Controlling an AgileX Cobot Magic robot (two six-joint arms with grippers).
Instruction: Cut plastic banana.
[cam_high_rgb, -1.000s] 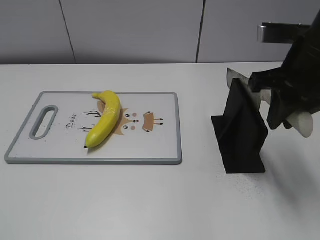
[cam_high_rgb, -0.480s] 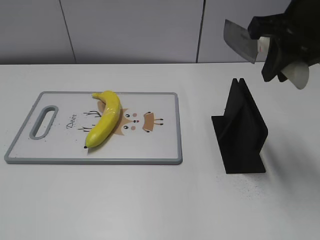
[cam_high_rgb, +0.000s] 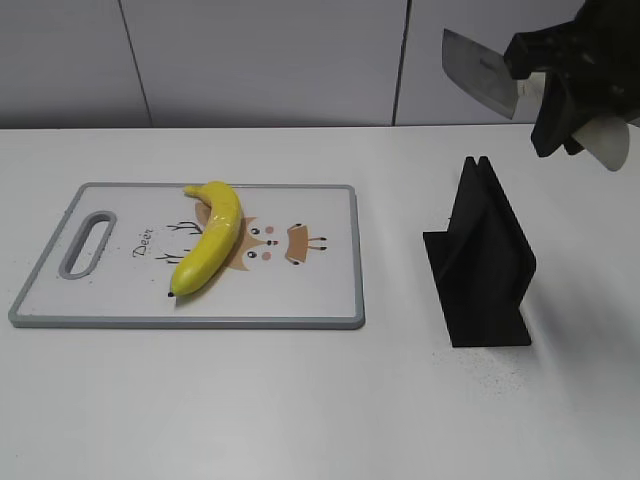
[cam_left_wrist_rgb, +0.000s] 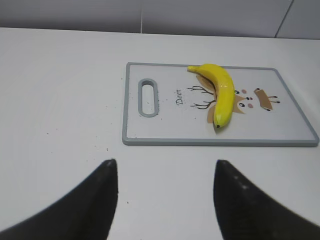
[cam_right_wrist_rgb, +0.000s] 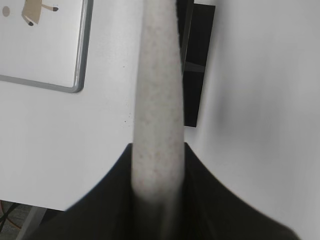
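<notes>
Exterior view: one plastic banana (cam_high_rgb: 208, 250), one knife (cam_high_rgb: 482, 70), one board (cam_high_rgb: 300, 290).

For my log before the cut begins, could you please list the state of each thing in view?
Banana: whole, lying on the board.
Board: flat on the table.
Knife: lifted clear of the stand, gripped.
Stand: upright, empty.
Right hand: shut on the knife handle.
Left hand: open, holding nothing.

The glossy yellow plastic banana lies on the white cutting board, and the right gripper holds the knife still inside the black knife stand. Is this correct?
Not quite. The glossy yellow plastic banana does lie on the white cutting board, but the right gripper holds the grey-bladed knife in the air, clear above the black knife stand. The exterior view shows this.
</notes>
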